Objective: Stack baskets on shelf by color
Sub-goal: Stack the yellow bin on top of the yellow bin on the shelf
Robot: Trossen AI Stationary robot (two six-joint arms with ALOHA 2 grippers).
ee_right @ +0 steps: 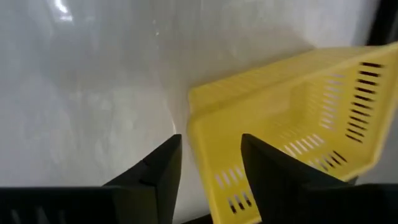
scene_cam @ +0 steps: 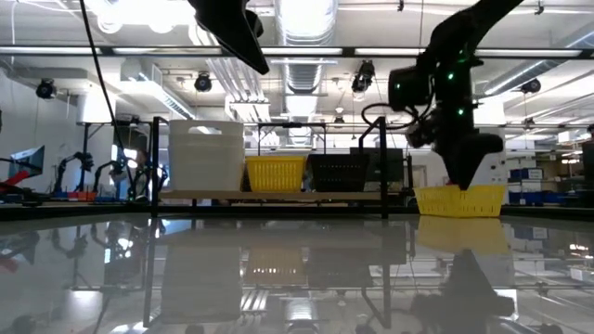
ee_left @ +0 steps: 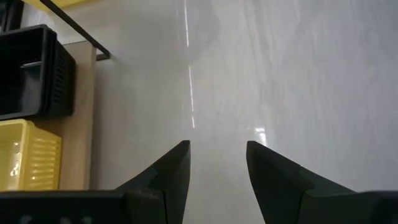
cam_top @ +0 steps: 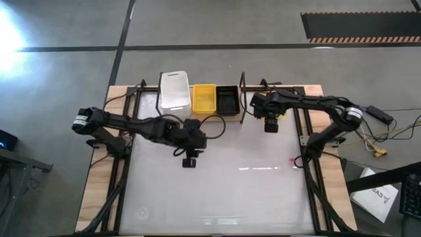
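On the shelf at the table's far edge stand a white stack of baskets, a yellow basket and a black basket. Another yellow basket rests on the table just right of the shelf's end. My right gripper is open and points down over it. One finger stands inside and one outside the basket's short end wall, with gaps showing on both sides. My left gripper is open and empty above the bare table, in front of the shelf.
The shelf's upright wire end stands close to the left of the loose yellow basket. The black basket and the yellow one on the shelf also show in the left wrist view. Bare white tabletop lies toward the near edge.
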